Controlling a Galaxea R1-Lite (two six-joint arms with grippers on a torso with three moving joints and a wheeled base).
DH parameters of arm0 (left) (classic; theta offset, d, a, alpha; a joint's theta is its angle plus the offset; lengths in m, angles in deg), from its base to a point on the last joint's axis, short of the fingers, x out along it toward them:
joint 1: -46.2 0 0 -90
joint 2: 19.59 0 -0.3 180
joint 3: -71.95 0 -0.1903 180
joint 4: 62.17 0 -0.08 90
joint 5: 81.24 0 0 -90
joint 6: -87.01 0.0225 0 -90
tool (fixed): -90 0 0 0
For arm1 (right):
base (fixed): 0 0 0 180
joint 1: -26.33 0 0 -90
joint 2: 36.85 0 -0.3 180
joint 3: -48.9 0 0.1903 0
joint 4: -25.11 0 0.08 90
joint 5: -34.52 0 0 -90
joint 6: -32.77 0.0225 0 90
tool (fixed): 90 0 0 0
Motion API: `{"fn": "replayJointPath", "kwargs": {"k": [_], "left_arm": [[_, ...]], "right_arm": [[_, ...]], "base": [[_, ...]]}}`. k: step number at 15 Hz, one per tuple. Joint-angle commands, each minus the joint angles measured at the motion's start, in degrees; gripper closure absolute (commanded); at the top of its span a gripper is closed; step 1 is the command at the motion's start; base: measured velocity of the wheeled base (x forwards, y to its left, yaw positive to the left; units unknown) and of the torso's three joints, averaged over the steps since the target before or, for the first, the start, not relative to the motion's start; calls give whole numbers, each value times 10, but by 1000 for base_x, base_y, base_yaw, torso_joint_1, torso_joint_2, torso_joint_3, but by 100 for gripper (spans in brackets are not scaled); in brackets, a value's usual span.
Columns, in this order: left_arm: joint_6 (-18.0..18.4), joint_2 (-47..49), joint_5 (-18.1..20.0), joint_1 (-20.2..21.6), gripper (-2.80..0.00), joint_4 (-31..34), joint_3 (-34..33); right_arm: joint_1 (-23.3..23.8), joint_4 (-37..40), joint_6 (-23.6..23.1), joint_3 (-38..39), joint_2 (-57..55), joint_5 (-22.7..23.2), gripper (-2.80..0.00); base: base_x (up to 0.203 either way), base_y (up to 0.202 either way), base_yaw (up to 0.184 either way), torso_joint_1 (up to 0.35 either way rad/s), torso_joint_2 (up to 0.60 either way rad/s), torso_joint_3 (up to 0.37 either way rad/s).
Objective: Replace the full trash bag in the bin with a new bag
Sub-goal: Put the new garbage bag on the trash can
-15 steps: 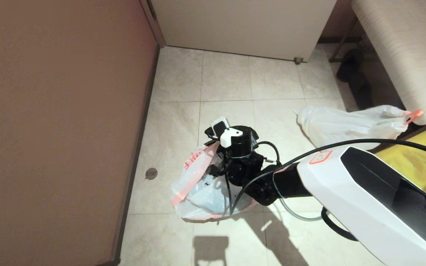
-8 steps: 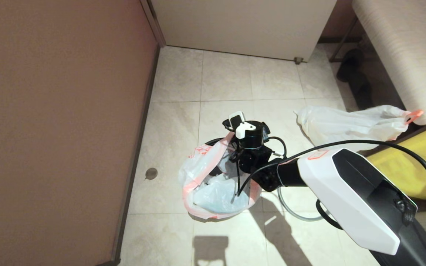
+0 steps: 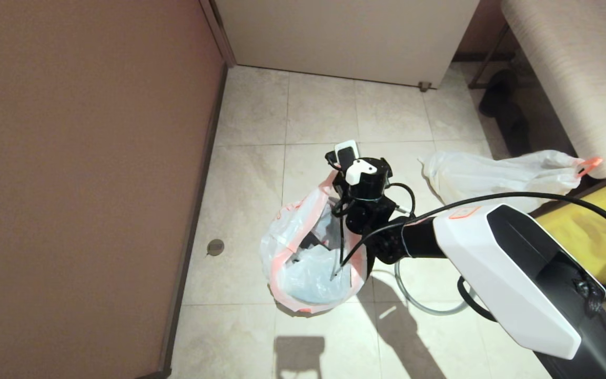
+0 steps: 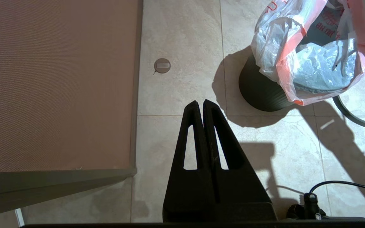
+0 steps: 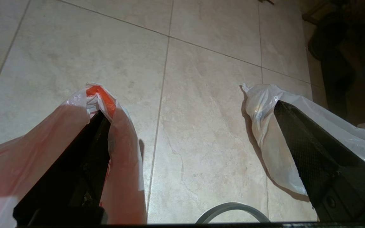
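right gripper [image 5: 185, 126] has its fingers spread wide, only one inside the new bag [image 3: 292, 247], stretching its mouth over the bin [image 4: 260, 91]. full trash bag [image 3: 497, 176] lies out on the floor; i judge seating the grey hoop [image 4: 356, 114] remains.

Beige floor tiles [image 3: 324, 110], a yellow bag [image 3: 592, 237], a round floor plug [image 3: 215, 246].

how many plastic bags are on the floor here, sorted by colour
White with orange-red print: 1, the new bag, draped over the bin
Plain translucent white: 1, the full trash bag, lying on the tiles
Yellow: 1, the big yellow bag, at the head view's right edge
Total: 3
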Motion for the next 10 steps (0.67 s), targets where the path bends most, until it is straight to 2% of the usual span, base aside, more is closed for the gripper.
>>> {"fn": "replayJointPath", "kwargs": {"k": [1,3,7,10], "left_arm": [[0,0,0,0,0,0,0],[0,0,0,0,0,0,0],[0,0,0,0,0,0,0],[0,0,0,0,0,0,0]], "right_arm": [[1,-1,-2,8,15,-2,-280],[-6,1,-3,61,39,2,-280],[-32,20,-5,236,126,39,-280],[-53,23,-4,318,183,52,-280]], "base": [[0,0,0,0,0,0],[0,0,0,0,0,0],[0,0,0,0,0,0],[0,0,0,0,0,0]]}}
